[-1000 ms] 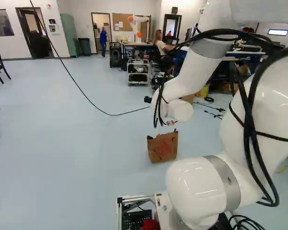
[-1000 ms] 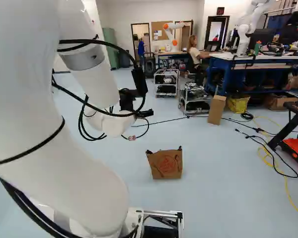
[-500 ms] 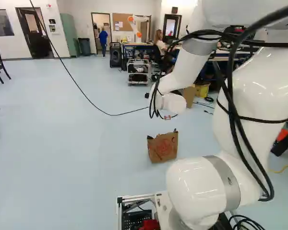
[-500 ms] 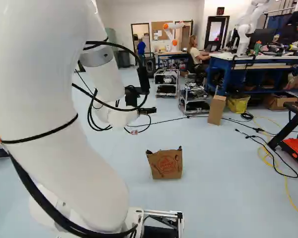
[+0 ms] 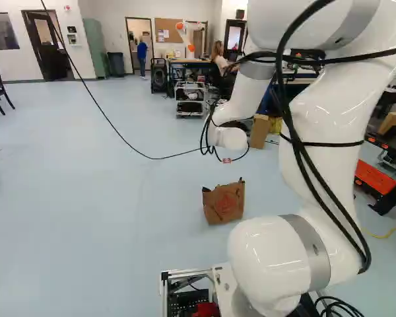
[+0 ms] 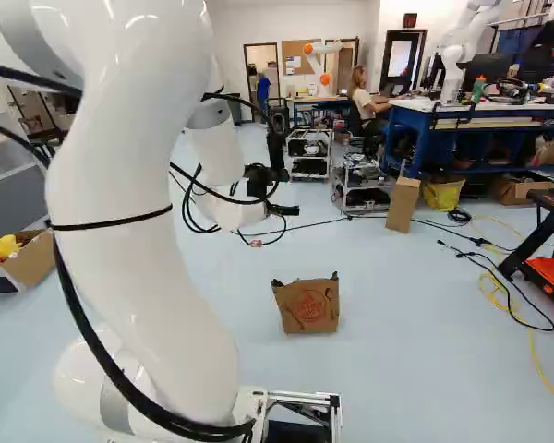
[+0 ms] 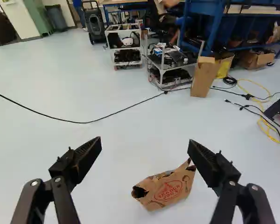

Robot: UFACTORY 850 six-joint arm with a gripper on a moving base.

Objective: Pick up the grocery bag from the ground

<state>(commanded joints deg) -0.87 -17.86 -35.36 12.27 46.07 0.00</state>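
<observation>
in the left base view, the grocery bag (image 5: 223, 203) stands on the floor (image 5: 105, 218), ahead of the base. the arm (image 5: 323, 125) is folded up high with its wrist end above the floor beyond the bag, probably to leave room for a reach down from above. the fingers can't be made out here, hidden by the wrist.

in the right base view, the bag sits upright with its printed side toward the base, its dark upper corners poking up. that standing pose helps, i'd judge, since the top rim offers something thin to pinch. the wrist end hangs well above the floor, and nothing touches the bag. a black cable (image 6: 314, 224) runs along the floor beyond it.

in the wrist view, the fingers (image 7: 87, 156) are wide open, with nothing held. that spread likely suits coming down around the rim. the bag shows between them but well apart, down on the floor, and nearer the line of one finger than the other. so the next move likely calls for centring, tipping the fingers downward and lowering. the paper looks soft and creased; a finger coming down off-centre could crumple it or knock it over.
</observation>
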